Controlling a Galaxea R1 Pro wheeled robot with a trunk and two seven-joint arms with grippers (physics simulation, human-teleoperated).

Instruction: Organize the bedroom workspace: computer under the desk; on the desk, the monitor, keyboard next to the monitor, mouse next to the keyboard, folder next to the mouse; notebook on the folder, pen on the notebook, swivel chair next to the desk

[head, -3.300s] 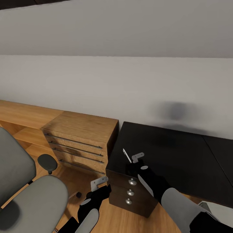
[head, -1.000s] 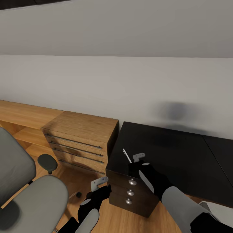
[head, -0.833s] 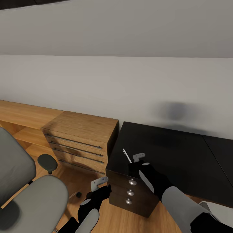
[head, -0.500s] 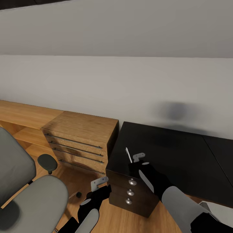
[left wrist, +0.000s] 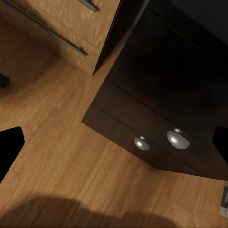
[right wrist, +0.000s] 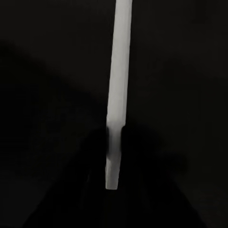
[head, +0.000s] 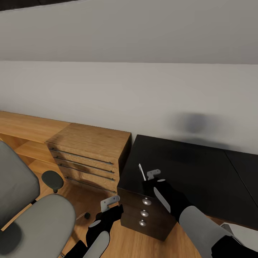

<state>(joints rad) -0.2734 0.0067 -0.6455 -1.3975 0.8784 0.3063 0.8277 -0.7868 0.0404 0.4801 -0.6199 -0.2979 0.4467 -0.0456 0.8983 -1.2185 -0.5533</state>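
The slim white pen stands tilted above the near left corner of the glossy black desk, with my right gripper shut on its lower end. In the right wrist view the pen runs away from the dark fingers against the black top. The grey swivel chair with a dark armrest is at the lower left. My left gripper hangs open low over the wood floor, between the chair and the desk's drawers. Its fingers are spread wide with nothing between them.
A dark drawer unit with round silver knobs sits under the desk corner and also appears in the left wrist view. A light-wood chest of drawers adjoins it on the left, along the pale grey wall.
The pen's upper end has swung slightly to the right in my right gripper. Both arms and the chair are otherwise still.
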